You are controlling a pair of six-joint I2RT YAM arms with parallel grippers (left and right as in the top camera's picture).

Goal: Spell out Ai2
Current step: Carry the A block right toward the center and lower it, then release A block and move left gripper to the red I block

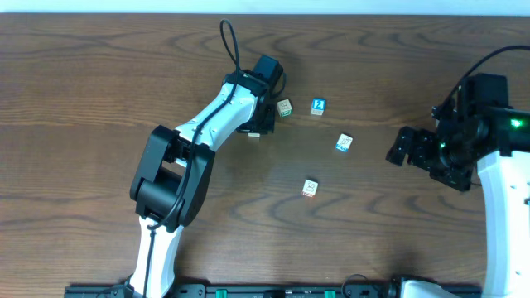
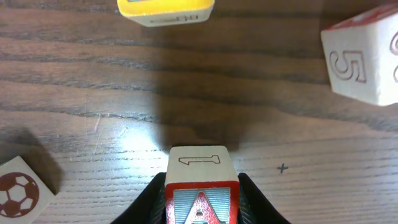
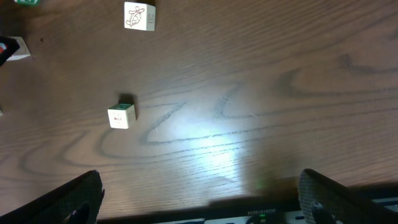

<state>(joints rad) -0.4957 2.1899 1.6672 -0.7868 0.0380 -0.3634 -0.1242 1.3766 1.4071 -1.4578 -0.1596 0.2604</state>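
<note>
Left claw [image 1: 258, 128]: reached far up the table, clamped on the A block with a dark finger pressed to each side of it
A block [image 2: 201, 196]: held at the left claw's tips, its red-framed letter face turned to the wrist camera and an outlined 1 on the face above; I cannot tell whether it rests on the wood or hangs just over it
2 block [image 1: 319, 106]: blue, flat on the table, to the right of the left claw, with one tan block between them; touching nothing
Tan block [image 1: 284, 107]: just beside the left claw, a small gap from the 2 block
Blue-edged block [image 1: 344, 142]: turned at an angle, lying between the 2 block and the right claw, apart from both
Red-edged block [image 1: 310, 189]: alone, nearer the front edge than the others
Yellow block [image 2: 165, 9]: straight ahead of the A block in the left wrist view, half cut off by the frame
5 block [image 2: 360, 59]: off to the right in that same view, tilted, well apart from the A block
Football block [image 2: 18, 190]: at the lower left of that view, clear of the fingers
Right claw [image 3: 200, 180]: fingers spread wide with nothing between them, out at the right side of the table
Helicopter block [image 3: 139, 15]: ahead of the right claw, far off
Green-edged block [image 3: 121, 116]: closer to the right claw, still well apart
Table [image 1: 83, 99]: dark wood grain
</note>
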